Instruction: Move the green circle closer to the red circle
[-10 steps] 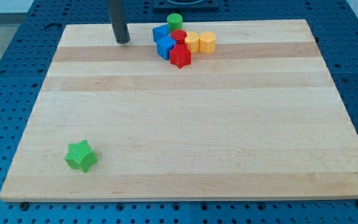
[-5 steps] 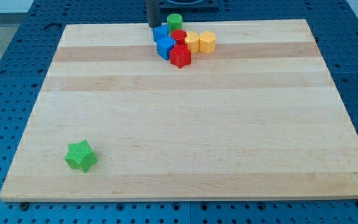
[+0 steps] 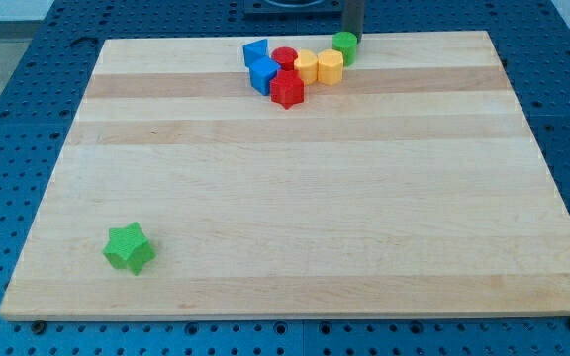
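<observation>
The green circle (image 3: pixel 344 46) sits near the board's top edge, touching the right yellow block (image 3: pixel 331 67) from above right. The red circle (image 3: pixel 284 57) stands to its left at the top of the cluster, with the left yellow block (image 3: pixel 307 66) between them. My tip (image 3: pixel 352 34) is at the view's top, just above and right of the green circle, touching or nearly touching it.
Two blue blocks (image 3: pixel 260 64) and a red star-like block (image 3: pixel 287 90) complete the cluster. A green star (image 3: pixel 129 247) lies alone at the lower left. The wooden board (image 3: pixel 295 198) rests on a blue perforated table.
My tip swept right along the top edge, from left of the cluster to its right. The green circle moved right, from above the red circle to beside the right yellow block.
</observation>
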You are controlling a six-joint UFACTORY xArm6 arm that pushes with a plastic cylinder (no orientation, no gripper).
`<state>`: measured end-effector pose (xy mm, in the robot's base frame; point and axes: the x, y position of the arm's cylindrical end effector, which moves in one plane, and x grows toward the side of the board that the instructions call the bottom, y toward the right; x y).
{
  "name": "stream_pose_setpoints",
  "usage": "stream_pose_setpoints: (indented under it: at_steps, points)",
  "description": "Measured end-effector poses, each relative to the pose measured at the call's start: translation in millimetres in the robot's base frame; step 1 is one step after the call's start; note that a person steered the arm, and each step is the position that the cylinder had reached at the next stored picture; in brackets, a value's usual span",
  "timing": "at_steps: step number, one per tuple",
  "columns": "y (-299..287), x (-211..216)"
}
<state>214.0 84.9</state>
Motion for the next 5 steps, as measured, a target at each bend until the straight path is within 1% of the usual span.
stream_pose_setpoints:
  at_steps: [1, 2, 3, 4, 5]
  points:
    - [-13, 16]
    - [-20, 12]
    - [25, 19]
    - [26, 86]
    - [23, 106]
